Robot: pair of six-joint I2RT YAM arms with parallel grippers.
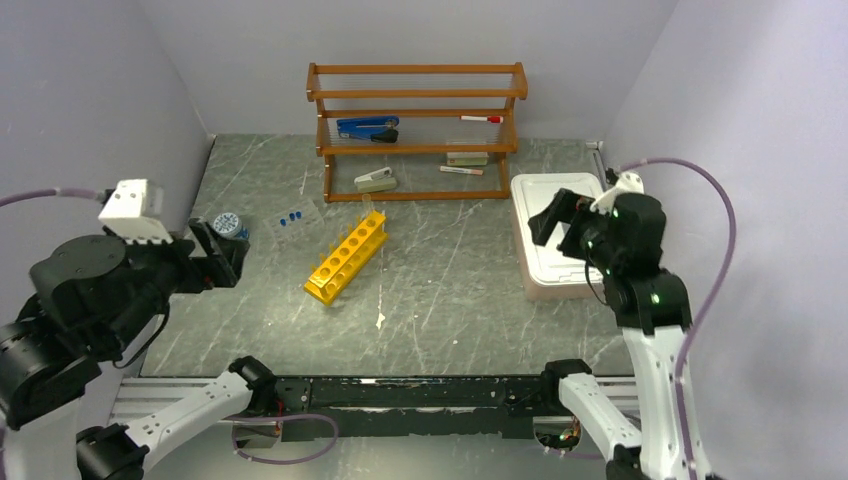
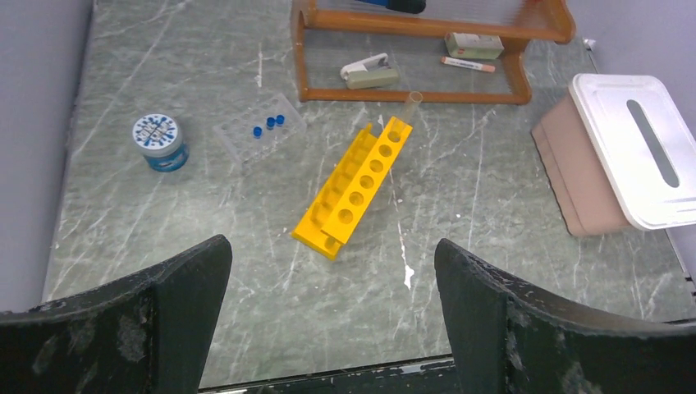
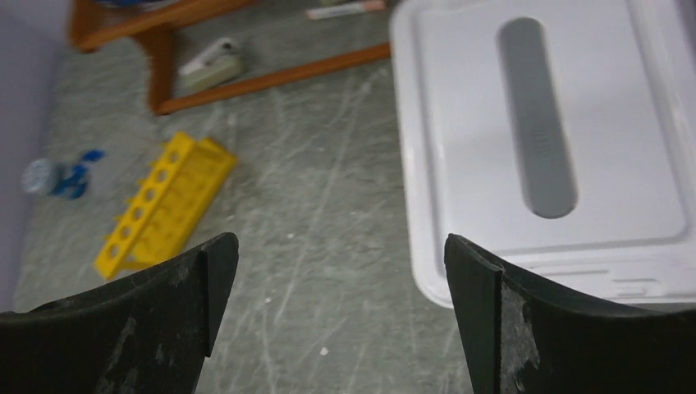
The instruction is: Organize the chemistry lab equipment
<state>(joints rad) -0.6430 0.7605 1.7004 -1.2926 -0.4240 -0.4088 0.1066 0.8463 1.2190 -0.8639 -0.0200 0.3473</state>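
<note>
Left gripper [image 1: 222, 257] wide, empty, at table's 9 o'clock, hiding the base of the blue jar [image 1: 229, 224]. Right gripper [image 1: 553, 217] wide, empty, over white box [image 1: 545, 272] at 3 o'clock, covering part of the lid. Yellow rack [image 1: 347, 257] mid-table, angled toward 1 o'clock. Blue-capped tubes [image 1: 292, 218] at its 10 o'clock, their clear holder hard to make out

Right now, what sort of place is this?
Probably a staged lab bench in a robot test cell: yellow test-tube rack, blue-capped tubes, wooden shelf, plain grey walls around the table.
</note>
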